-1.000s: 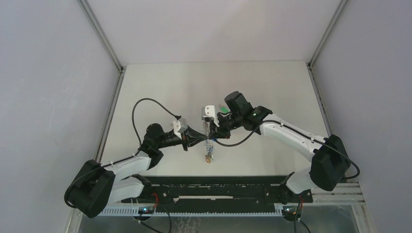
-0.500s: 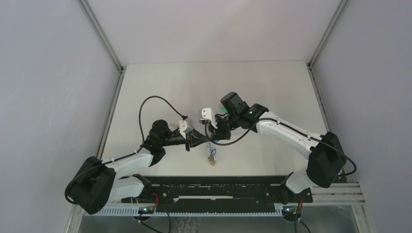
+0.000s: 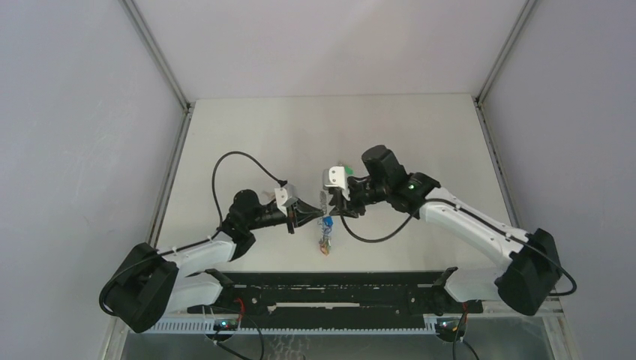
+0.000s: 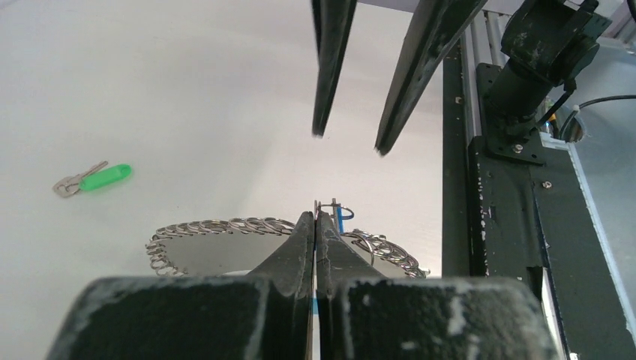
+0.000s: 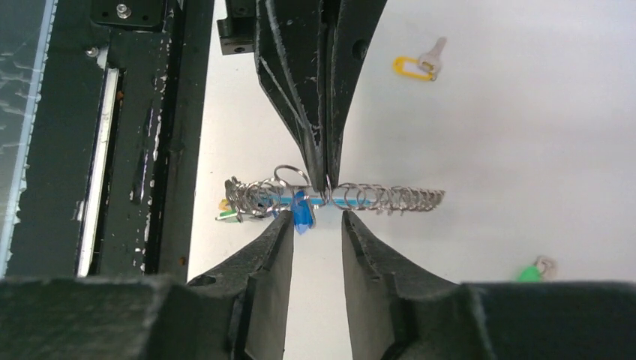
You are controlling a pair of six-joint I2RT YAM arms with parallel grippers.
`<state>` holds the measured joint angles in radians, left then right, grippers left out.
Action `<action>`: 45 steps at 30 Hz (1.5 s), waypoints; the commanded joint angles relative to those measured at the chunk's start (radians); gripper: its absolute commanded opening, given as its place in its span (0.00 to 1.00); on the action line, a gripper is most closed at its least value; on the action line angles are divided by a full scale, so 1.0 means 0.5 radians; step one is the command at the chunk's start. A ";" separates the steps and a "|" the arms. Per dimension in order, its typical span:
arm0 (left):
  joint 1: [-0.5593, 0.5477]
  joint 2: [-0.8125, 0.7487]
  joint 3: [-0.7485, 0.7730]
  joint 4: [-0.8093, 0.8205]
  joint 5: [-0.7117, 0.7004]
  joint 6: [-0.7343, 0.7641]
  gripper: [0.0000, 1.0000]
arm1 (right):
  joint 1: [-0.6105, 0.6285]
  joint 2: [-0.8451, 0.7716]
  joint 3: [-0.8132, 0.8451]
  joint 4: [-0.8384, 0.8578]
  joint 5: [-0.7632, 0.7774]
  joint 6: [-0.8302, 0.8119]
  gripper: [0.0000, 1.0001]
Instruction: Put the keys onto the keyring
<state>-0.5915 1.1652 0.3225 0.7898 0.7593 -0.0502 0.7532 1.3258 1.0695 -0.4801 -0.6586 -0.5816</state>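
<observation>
Right arm's edged back slightly toward its own side and the right gripper [image 5: 316, 225] has popped open, its jaws parted just short of the keyring [image 5: 390, 199]. The left gripper [image 4: 316, 217] is pinched tight on the ring's wire, between the two arms. A blue key [image 5: 302, 217] dangles at the ring. The green key [image 4: 103, 178] and yellow key [image 5: 411, 66] lie loose on the table [image 3: 262, 135].

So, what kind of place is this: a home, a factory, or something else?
Probably a robotics lab test cell, not a home: plain grey panels on aluminium posts enclose a white table, and the left arm and right arm are mounted on a black rail at its near edge.
</observation>
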 commanded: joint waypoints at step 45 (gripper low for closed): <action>-0.010 -0.097 -0.271 0.838 -0.413 -0.385 0.00 | -0.289 0.004 -0.470 1.175 -0.528 1.062 0.33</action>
<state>-0.5938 1.1275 0.2081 1.0851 0.5377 -0.2192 0.6308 1.3193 0.8310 0.0338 -0.8009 -0.0090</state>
